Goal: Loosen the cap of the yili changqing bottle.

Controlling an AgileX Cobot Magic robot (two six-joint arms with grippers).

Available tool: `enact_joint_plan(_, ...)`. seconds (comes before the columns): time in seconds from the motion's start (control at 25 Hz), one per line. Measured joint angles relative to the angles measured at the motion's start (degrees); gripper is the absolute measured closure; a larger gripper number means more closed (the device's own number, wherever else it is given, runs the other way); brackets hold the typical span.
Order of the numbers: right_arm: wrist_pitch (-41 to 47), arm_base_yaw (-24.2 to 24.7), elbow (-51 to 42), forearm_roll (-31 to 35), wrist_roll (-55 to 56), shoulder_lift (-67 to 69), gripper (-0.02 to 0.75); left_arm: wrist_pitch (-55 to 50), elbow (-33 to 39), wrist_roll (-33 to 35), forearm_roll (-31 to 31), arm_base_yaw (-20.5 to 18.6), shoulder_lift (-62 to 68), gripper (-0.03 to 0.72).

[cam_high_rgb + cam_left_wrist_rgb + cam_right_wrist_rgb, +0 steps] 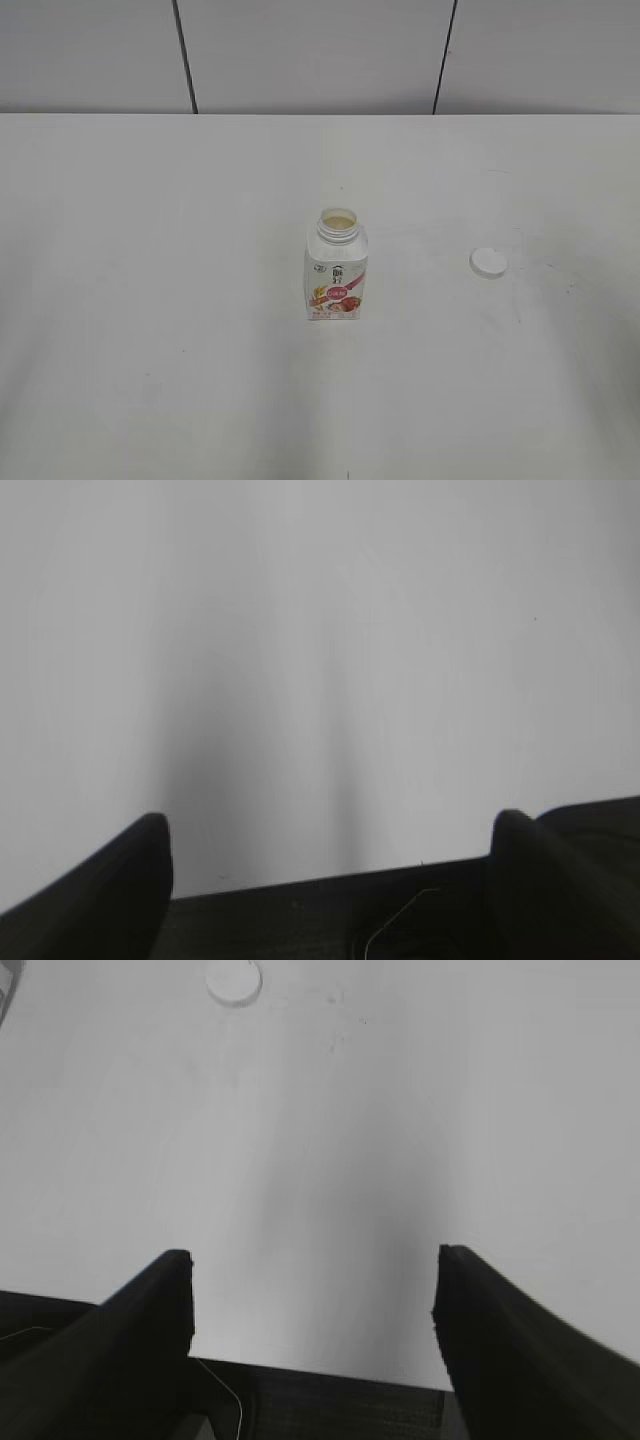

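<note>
The yili changqing bottle [336, 270] stands upright in the middle of the white table, its wide threaded neck open with no cap on it. The small round white cap [488, 262] lies flat on the table to the right of the bottle, apart from it; it also shows at the top of the right wrist view [234, 981]. Neither gripper shows in the exterior view. My left gripper [330, 835] is open and empty over bare table. My right gripper [312, 1275] is open and empty, well short of the cap.
The white table [150, 300] runs back to a grey panelled wall [320, 50]. Faint smudges mark the table near the cap [340, 1020]. The table's front edge shows dark under both grippers.
</note>
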State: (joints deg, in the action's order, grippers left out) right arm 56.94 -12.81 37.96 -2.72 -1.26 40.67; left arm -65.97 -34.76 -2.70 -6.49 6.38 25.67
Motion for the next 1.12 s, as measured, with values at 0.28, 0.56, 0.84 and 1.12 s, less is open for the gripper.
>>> enact_joint_plan(0.28,0.0,0.0,-6.68,0.05,0.1,-9.71,0.15,-0.83,2.25,0.14,2.02,0.0,-9.96,0.102)
enact_joint_plan(0.56,0.54,0.0,-6.82,0.65,0.18,-18.24,0.15,-0.83,2.37,0.14,3.06,0.0,-21.7,0.102)
enact_joint_plan(0.84,1.85,0.0,-6.87,1.04,0.26,-28.08,0.15,-0.56,2.42,0.14,4.77,0.0,-26.08,0.102)
enact_joint_plan(1.12,3.49,0.0,-7.24,1.11,0.26,-38.78,0.15,4.76,4.91,0.42,9.07,0.0,-26.08,0.102)
